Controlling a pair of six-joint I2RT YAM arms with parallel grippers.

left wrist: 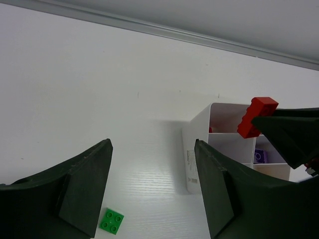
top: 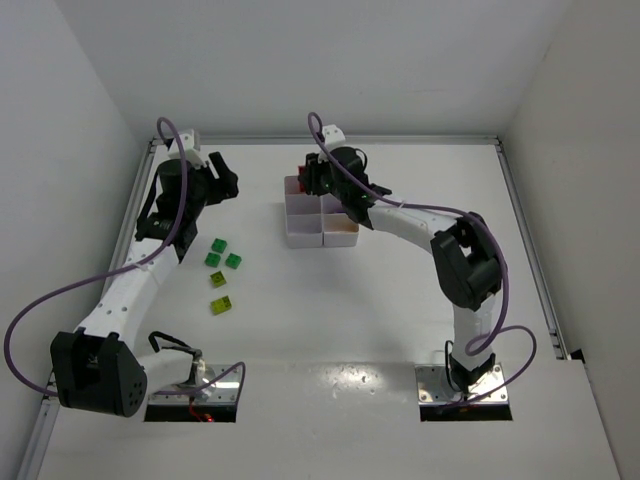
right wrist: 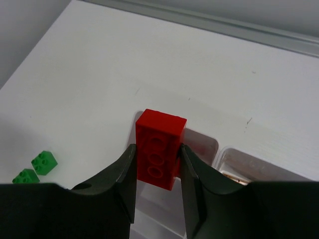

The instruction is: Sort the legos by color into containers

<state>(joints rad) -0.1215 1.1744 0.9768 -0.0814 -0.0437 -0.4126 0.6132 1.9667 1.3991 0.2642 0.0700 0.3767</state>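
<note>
Legos (top: 222,305) are lying loose on the white table (top: 400,330) to the left of the white tray (top: 300,238), while one of them is hanging in the air over it. The right gripper (right wrist: 157,155) is clamping a red brick (right wrist: 159,148) between its two dark fingers, studs facing the wrist camera, and is holding it above the tray's far-left corner; from the left wrist view the red brick (left wrist: 256,117) is sitting just above the tray (left wrist: 197,149) rim, not touching it. A reddish shape is showing low in that corner compartment, too little of it to name. A purple brick (left wrist: 259,156) is resting in a neighbouring compartment, and orange-brown pieces (top: 342,228) are lying in a near compartment on the right side. The left gripper (left wrist: 152,191) is hovering over bare table, well to the left of the tray, with its fingers spread apart and nothing between them. Three green bricks (top: 219,245) are sitting close together on the table between the left arm and the tray, one green brick (left wrist: 112,220) showing just below the left fingers. Two lime-yellow bricks (top: 218,280) are lying nearer the arm bases, one behind the other, slightly apart from the green ones.
</note>
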